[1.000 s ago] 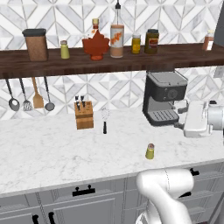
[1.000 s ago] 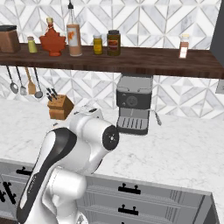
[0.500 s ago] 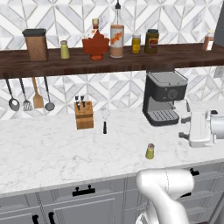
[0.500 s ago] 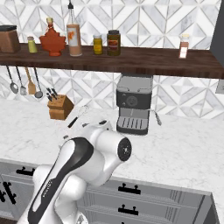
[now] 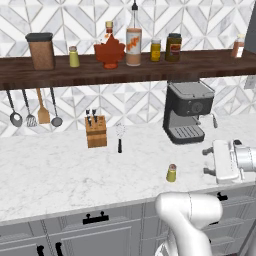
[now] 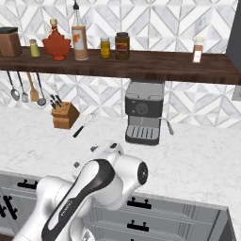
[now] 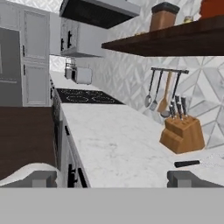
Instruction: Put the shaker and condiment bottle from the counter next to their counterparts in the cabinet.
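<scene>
Shaker (image 5: 171, 173) stands alone on the marble counter (image 5: 60, 165); gripper (image 7: 113, 179) spread wide, empty, facing the knife block (image 7: 182, 134).

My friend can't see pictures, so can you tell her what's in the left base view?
A tiny yellow-green shaker stands alone on the white marble counter, near the robot's white arm. Above, on the dark wooden shelf, the tall condiment bottle stands beside a red maple-leaf bottle, with a matching shaker further left. A coffee machine sits under the shelf.

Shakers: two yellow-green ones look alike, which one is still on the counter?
The shaker standing in front of the espresso machine; its twin is on the shelf.
</scene>
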Available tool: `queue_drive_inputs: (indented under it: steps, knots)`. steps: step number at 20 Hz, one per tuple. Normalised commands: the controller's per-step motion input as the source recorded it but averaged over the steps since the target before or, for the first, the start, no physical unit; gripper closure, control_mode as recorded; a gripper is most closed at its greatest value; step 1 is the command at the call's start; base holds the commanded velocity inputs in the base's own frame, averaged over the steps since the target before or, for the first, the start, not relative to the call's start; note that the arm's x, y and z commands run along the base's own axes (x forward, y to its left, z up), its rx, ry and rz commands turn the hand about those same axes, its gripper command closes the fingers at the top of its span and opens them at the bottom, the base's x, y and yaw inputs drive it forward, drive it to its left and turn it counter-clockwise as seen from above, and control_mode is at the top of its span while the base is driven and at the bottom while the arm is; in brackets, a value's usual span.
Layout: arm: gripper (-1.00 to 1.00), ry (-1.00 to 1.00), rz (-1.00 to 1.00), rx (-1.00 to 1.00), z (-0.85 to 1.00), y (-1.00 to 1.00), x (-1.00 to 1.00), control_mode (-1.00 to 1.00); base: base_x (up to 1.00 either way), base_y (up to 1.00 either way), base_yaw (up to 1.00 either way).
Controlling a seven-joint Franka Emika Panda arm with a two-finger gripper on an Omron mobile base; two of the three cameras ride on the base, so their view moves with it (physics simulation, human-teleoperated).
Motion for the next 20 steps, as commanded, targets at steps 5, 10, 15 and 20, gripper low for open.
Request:
queue_drive_inputs:
  steps: [5,10,15,20]
  knots:
    - [-1.00,0.00,0.05,-0.04,-0.28,0.03,0.18,-1.00,0.00,0.00,0.00]
    - [-1.00,0.02,0.00,-0.02,-0.20,0.00,0.21,-1.00,0.00,0.00,0.00]
    - [-1.00,0.07,0.01,-0.01,-0.33,0.00,0.23,-1.00,0.00,0.00,0.00]
    - [-1.00,0.08,0.01,0.00,-0.21,0.00,0.18,-1.00,0.00,0.00,0.00]
